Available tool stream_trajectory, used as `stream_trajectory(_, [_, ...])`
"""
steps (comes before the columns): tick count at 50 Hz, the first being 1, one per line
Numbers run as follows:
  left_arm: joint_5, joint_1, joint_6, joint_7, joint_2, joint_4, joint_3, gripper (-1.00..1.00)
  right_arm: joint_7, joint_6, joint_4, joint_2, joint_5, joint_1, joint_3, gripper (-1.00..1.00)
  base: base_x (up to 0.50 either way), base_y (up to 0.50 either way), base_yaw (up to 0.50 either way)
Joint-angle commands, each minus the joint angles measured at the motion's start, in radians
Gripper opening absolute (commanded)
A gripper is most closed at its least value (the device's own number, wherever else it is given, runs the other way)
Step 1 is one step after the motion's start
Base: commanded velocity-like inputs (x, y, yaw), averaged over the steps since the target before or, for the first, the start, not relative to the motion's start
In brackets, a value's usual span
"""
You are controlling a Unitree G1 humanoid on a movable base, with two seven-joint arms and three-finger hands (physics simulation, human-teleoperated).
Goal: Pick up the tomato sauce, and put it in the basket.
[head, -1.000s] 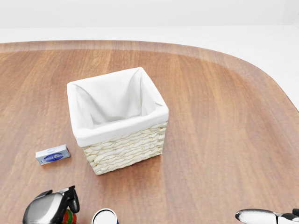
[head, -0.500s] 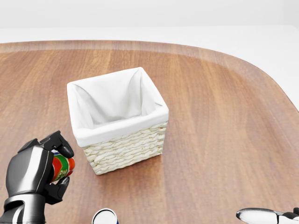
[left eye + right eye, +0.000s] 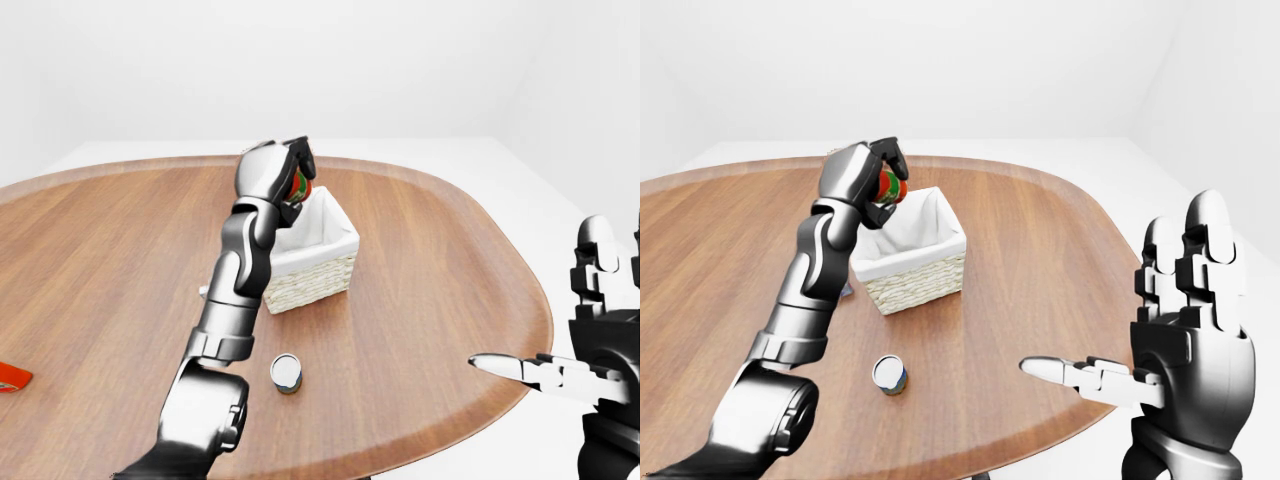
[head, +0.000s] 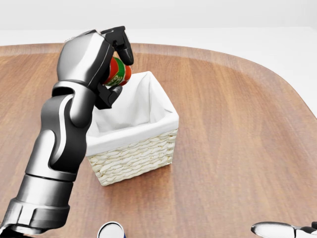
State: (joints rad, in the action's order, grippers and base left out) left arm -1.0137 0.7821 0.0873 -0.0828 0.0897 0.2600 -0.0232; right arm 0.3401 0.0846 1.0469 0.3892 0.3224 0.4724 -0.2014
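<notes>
My left hand (image 4: 115,69) is shut on the tomato sauce can (image 4: 118,73), red and green, and holds it in the air over the upper left rim of the basket (image 4: 133,148). The basket is woven wicker with a white cloth lining and stands on the wooden table (image 4: 237,124). My left arm hides the basket's left side in the head view. My right hand (image 3: 1185,330) is open, fingers spread, off the table's right edge in the right-eye view. It holds nothing.
A small can (image 3: 286,372) with a white and blue top stands on the table below the basket. A red object (image 3: 12,377) lies at the table's left edge in the left-eye view.
My left hand has risen with the can from the table at the lower left up to above the basket's left rim. The small blue box is now hidden behind my arm.
</notes>
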Motion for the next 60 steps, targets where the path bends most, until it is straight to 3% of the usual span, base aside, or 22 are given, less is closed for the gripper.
stream_trajectory(1, [0.01, 0.566, 0.0, 0.264, 0.058, 0.849, -0.013, -1.0, 0.006, 0.003, 0.0, 0.004, -0.004, -0.01, 0.008, 1.0, 0.0, 0.0, 0.0])
stream_trajectory(2, [-0.023, 0.607, 0.0, 0.31, 0.065, 0.934, -0.037, -1.0, 0.006, 0.003, 0.0, 0.004, -0.001, -0.008, 0.007, 1.0, 0.0, 0.0, 0.0])
stream_trajectory(7, [-0.039, 0.663, 0.0, 0.319, 0.066, 1.033, -0.034, -1.0, 0.01, 0.003, 0.0, 0.014, 0.009, -0.012, 0.001, 1.0, 0.0, 0.0, 0.0])
stream_trajectory(9, [-0.007, 0.673, 0.0, 0.288, 0.063, 1.046, -0.005, -1.0, 0.008, 0.003, 0.0, 0.011, 0.01, -0.012, -0.001, 1.0, 0.0, 0.0, 0.0])
stream_trajectory(15, [-0.027, 0.644, 0.0, 0.304, 0.054, 1.074, -0.01, -1.0, 0.0, 0.003, 0.0, 0.006, 0.018, -0.013, -0.012, 1.0, 0.0, 0.0, 0.0])
stream_trajectory(17, [0.001, 0.621, 0.0, 0.263, 0.045, 1.075, 0.007, -1.0, 0.003, 0.003, 0.0, 0.012, 0.025, -0.006, -0.016, 1.0, 0.0, 0.0, 0.0])
stream_trajectory(23, [-0.004, 0.56, 0.0, 0.258, 0.041, 1.083, 0.0, -1.0, 0.014, 0.003, 0.0, 0.019, 0.02, -0.018, -0.006, 1.0, 0.0, 0.0, 0.0])
stream_trajectory(26, [0.011, 0.55, 0.0, 0.218, 0.03, 1.082, 0.006, -1.0, 0.014, 0.003, 0.0, 0.019, 0.02, -0.019, -0.006, 1.0, 0.0, 0.0, 0.0])
stream_trajectory(40, [-0.02, 0.464, 0.0, 0.224, 0.003, 1.094, -0.013, -1.0, -0.011, 0.003, 0.0, -0.01, 0.004, -0.011, -0.004, 1.0, 0.0, 0.0, 0.0])
stream_trajectory(60, [-0.021, 0.472, 0.0, 0.229, 0.011, 1.093, -0.007, -1.0, -0.039, 0.003, 0.0, -0.042, -0.016, -0.015, -0.003, 1.0, 0.0, 0.0, 0.0])
